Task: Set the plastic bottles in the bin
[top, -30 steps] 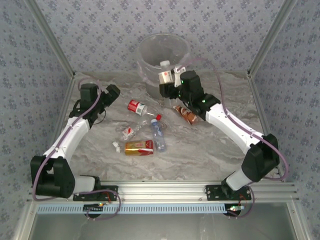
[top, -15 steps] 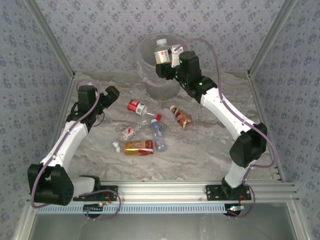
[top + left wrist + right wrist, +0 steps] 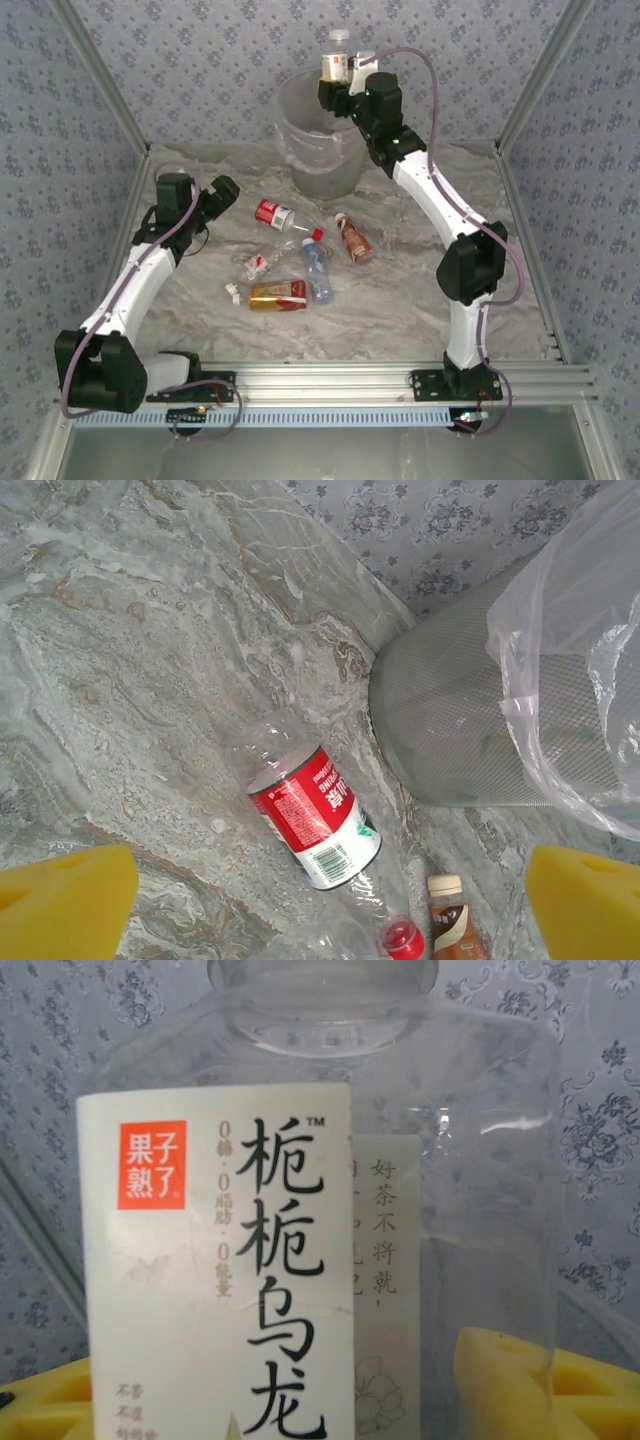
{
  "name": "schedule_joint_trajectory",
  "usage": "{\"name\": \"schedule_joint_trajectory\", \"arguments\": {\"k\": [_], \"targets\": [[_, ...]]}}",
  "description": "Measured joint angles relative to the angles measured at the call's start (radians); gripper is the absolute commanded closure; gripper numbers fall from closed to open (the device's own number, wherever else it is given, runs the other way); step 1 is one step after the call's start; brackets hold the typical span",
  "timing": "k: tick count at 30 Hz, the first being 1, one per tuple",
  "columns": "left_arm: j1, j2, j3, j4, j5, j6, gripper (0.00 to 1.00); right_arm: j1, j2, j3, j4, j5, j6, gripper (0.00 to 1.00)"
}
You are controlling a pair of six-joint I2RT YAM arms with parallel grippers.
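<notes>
**A:** Holding it high, folks! The right gripper (image 3: pixel 336 88) pinches the white-label bottle (image 3: pixel 336 62) by its lower body, cap up, and the bin (image 3: pixel 322 165) sits below the gripper.

**B:** That height makes sense to me. The bottle has to pass over the rim and the loose liner (image 3: pixel 575 650) rather than snag on it. Up close, the yellow pads (image 3: pixel 500 1380) hug the clear plastic low down, so the bottle stands upright in the grip.

**A:** Is it squarely over the opening?

**B:** I can't tell from above. I'd want it centred before any release, or it could clip the rim and tumble to the worktop (image 3: pixel 420 300).

**A:** And the left gripper (image 3: pixel 218 190)?

**B:** Spread wide, holding nothing. It hangs well above the worktop with the red-label bottle (image 3: pixel 315 815) lying straight ahead of it. My guess is that one is being lined up as the next pick.

**A:** Plenty left down there too. Beyond the red one, farther from the left gripper, lie the brown-label bottle (image 3: pixel 352 238), the blue-label bottle (image 3: pixel 317 268), a crushed clear bottle (image 3: pixel 258 265) and the gold-and-red bottle (image 3: pixel 278 294).

**B:** They're all on their sides, well below the right gripper and apart from the bin. With that many left, I'd call the job somewhere around midway.
</notes>
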Motion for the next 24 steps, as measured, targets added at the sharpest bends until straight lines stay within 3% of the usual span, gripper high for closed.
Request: {"name": "schedule_joint_trajectory", "arguments": {"k": [8,17,19,24], "targets": [[0.000,-0.006,-0.004,-0.021,0.003,0.000,0.01,-0.007,0.138,0.120,-0.047,-0.027,-0.126,0.30],[0.000,-0.006,-0.013,-0.024,0.004,0.000,0.01,-0.006,0.279,0.347,-0.302,-0.072,-0.256,0.19],[0.000,-0.006,-0.013,-0.024,0.003,0.001,0.01,-0.006,0.289,0.374,-0.355,-0.079,-0.271,0.13],[0.000,-0.005,-0.013,-0.024,0.004,0.001,0.01,-0.006,0.291,0.391,-0.429,-0.088,-0.288,0.10]]}}
